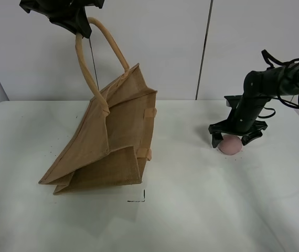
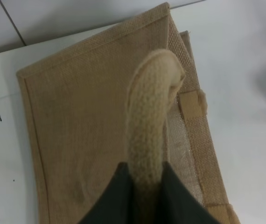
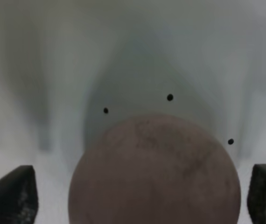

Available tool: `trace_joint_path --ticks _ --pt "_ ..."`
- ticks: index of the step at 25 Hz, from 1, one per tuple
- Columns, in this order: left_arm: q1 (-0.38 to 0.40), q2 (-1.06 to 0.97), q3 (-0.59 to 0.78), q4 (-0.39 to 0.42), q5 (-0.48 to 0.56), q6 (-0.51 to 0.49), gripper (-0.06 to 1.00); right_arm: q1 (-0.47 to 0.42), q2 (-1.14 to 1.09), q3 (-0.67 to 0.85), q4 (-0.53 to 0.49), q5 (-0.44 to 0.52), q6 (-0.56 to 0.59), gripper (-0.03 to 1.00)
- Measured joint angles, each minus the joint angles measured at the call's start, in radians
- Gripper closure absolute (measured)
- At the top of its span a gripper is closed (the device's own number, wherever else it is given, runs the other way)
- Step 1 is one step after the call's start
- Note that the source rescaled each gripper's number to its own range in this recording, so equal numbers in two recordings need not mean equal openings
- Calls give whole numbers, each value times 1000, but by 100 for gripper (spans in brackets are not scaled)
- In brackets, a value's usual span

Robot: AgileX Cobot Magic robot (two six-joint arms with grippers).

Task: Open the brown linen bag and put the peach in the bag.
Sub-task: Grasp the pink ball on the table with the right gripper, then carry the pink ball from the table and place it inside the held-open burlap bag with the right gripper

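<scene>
The brown linen bag (image 1: 107, 142) hangs tilted, its bottom corner on the white table (image 1: 217, 210), lifted by one beige loop handle (image 1: 89, 68). My left gripper (image 1: 78, 26) is shut on that handle high at the top left; the left wrist view shows the handle (image 2: 149, 121) pinched between the dark fingers (image 2: 116, 200) above the bag's side (image 2: 81, 130). The pink peach (image 1: 230, 145) lies on the table at the right. My right gripper (image 1: 237, 139) is open, lowered around it, fingers either side. In the right wrist view the peach (image 3: 154, 172) sits between the fingertips (image 3: 11, 196).
A small black corner mark (image 1: 139, 198) is on the table in front of the bag. Black specks dot the table near the peach (image 3: 170, 97). A white panelled wall (image 1: 207, 47) stands behind the table.
</scene>
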Motion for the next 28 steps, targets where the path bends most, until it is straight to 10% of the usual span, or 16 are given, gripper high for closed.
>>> trace_joint_path --ticks 7,19,28 --pt "0 0 0 -8 0 0 94 0 -5 -5 7 -9 1 95" --pt "0 -21 0 -19 0 6 94 17 -187 -223 323 185 -190 97" --pt "0 -35 0 -19 0 6 94 271 -182 -332 430 150 -273 97"
